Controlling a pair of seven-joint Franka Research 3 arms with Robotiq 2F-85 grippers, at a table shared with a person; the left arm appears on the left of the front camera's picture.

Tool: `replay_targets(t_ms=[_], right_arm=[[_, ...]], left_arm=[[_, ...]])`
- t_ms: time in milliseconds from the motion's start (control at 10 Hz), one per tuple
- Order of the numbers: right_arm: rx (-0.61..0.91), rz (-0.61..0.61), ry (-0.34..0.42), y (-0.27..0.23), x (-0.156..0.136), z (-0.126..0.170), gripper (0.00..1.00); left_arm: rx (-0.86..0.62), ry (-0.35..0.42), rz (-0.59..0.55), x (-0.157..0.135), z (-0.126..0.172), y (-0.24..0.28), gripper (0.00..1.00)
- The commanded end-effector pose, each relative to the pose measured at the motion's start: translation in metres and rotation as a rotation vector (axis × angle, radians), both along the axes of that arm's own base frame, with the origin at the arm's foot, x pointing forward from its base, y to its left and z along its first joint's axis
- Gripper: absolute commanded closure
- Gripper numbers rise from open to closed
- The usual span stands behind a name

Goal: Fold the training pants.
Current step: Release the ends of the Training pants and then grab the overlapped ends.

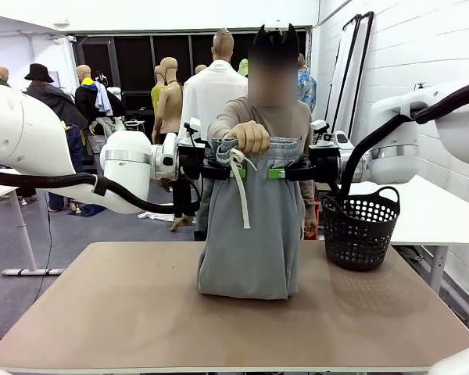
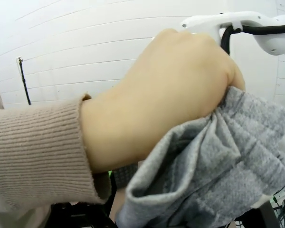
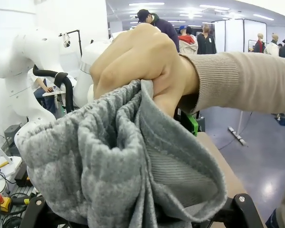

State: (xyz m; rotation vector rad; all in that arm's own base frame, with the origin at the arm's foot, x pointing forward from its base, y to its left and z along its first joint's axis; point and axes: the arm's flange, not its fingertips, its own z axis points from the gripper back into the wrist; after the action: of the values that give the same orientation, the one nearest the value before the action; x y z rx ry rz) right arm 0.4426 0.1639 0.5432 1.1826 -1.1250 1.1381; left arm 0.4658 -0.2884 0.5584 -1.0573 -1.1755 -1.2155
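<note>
Pants [image 1: 246, 234] hang from person's fist [image 1: 251, 137]; left hand [image 1: 236, 173] at nine o'clock, right hand [image 1: 277, 173] at three, both released: clench squarely on waistband [image 1: 254, 147] corners.

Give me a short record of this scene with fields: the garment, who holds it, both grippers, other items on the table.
garment: training pants, light grey, hanging upright from the waistband, lower end resting on the table
drawstring: white drawstring hanging down the front
holder: person's hand gripping the gathered waistband at the middle
left gripper: open, at the waistband's left end
right gripper: open, at the waistband's right end
other items: black perforated basket on the table's right side
</note>
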Motion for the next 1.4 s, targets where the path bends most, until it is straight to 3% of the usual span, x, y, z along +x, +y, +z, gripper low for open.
replay_targets(t_ms=[0, 200, 700, 1300], right_arm=[[0.007, -0.003, -0.022, 0.008, 0.008, 0.001, 0.0], [-0.005, -0.013, -0.07, 0.006, 0.009, 0.003, 0.06], [-0.006, -0.052, -0.068, -0.006, 0.017, 0.004, 1.0], [0.003, 0.028, -0.021, 0.001, 0.011, 0.0, 1.0]], left_arm=[[-0.017, 0.019, 0.051, -0.003, 0.01, -0.012, 0.0], [-0.033, 0.01, 0.059, -0.004, 0.01, -0.012, 0.0], [-0.085, 0.066, -0.065, -0.015, 0.014, -0.007, 0.99], [0.004, 0.095, 0.012, -0.008, -0.004, 0.007, 1.0]])
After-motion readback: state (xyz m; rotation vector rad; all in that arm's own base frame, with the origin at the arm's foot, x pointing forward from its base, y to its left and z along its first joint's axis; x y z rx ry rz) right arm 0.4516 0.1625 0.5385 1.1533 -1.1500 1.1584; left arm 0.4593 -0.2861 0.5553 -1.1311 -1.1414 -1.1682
